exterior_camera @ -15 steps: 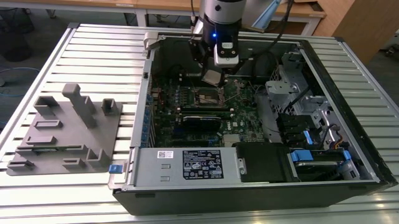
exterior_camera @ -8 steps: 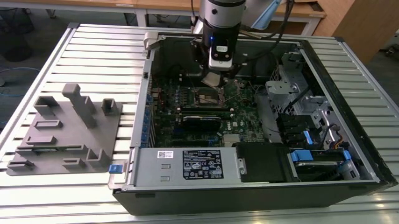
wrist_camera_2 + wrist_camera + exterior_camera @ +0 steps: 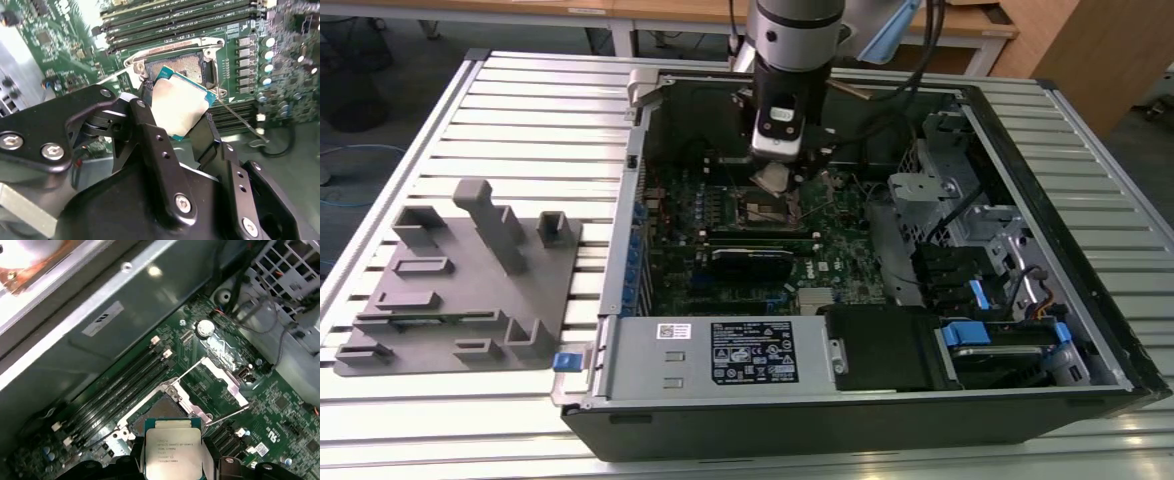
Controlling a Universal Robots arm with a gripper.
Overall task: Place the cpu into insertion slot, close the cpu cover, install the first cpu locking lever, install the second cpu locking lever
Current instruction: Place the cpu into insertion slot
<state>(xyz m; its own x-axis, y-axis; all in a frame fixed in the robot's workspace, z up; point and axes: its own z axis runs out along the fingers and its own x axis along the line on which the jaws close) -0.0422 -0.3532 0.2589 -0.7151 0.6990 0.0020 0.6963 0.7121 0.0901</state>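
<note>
Your chip (image 3: 180, 102) hangs tilted, clenched in the claw (image 3: 177, 114), just at twelve o'clock of the open socket (image 3: 767, 208) in the exterior view. Lower it skewed and you risk bending socket pins or snagging the lever wire (image 3: 237, 114).

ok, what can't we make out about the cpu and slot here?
- Second wrist view: the cpu covers the insertion slot's near part; the gap between them is unreadable, and the jaws cover two cpu edges.
- First wrist view: one cpu edge is cut off by the picture's edge.
- Exterior view: cpu-to-slot contact is too small to tell; the arm overhangs it.
</note>
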